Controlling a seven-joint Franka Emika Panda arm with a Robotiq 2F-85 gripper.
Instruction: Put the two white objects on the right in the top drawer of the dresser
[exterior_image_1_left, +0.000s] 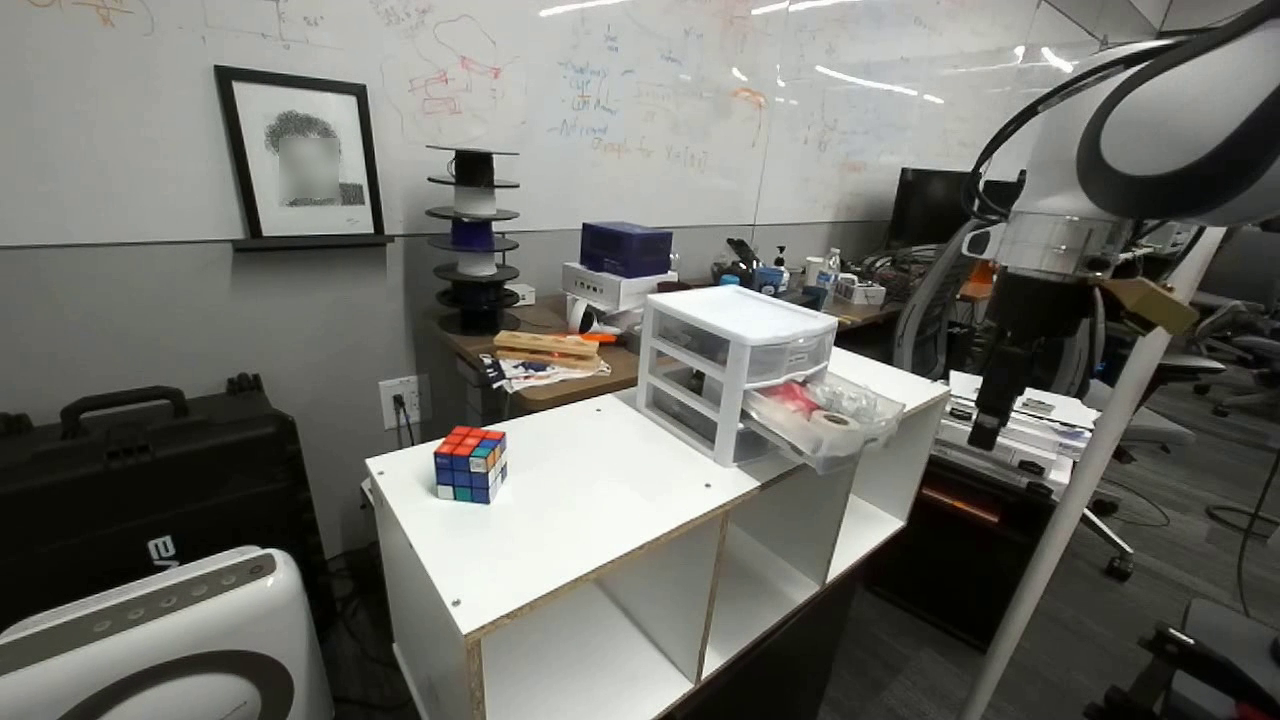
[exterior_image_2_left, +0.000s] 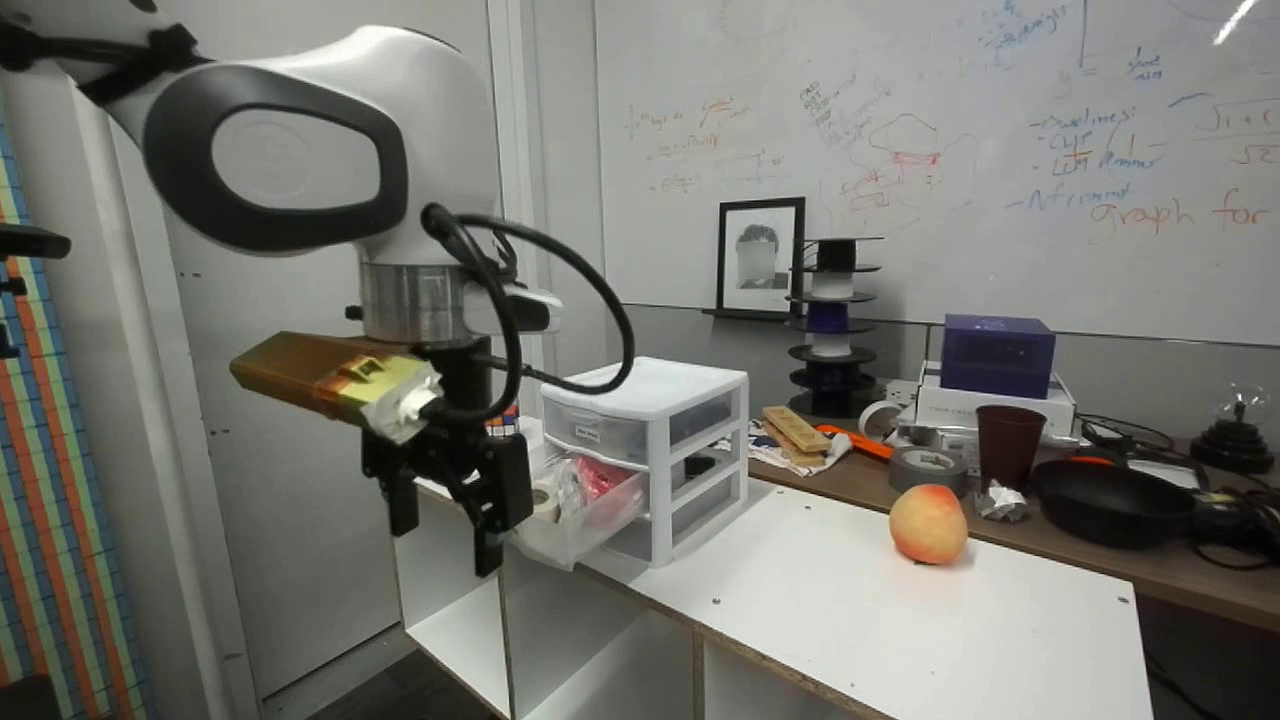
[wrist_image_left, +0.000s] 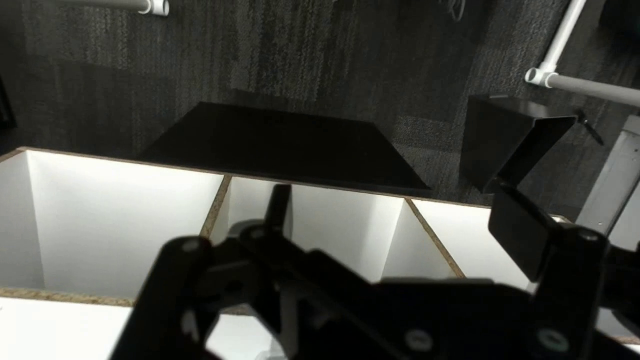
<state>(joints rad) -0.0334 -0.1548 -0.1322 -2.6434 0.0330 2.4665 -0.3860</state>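
- The dresser (exterior_image_1_left: 740, 308) stands upright on the surface (exterior_image_1_left: 560, 530), seen in both exterior views.
- Its top drawer (exterior_image_2_left: 590, 425), the goal of the task, is pushed in. The cloudy front does not show what, if anything, lies inside.
- The middle drawer (exterior_image_2_left: 607, 522) is drawn out and juts past the surface's edge. It holds a pale roll (exterior_image_1_left: 835, 420), something red (exterior_image_1_left: 795, 398) and clear bags (exterior_image_1_left: 862, 402).
- The fingers (exterior_image_2_left: 487, 552) are spread well apart with nothing between them. They hang off the edge of the surface, apart from the middle drawer, with cubbies (wrist_image_left: 125, 215) and floor (wrist_image_left: 280, 60) below.
- The two white objects cannot be picked out. A cube (exterior_image_1_left: 470, 465) and a peach (exterior_image_2_left: 928, 525) sit on the surface, and neither fits. The roll comes nearest, but only one shows plainly, and in the wrong drawer.
- Progress is therefore a guess: either the white objects are in, behind the shut front, or no placing has been done.
- If they are not in, everything is left: open the top drawer, then find, grasp and drop in each one.
- If they are in, little seems left; pushing the middle drawer home would be tidying the task does not ask for.
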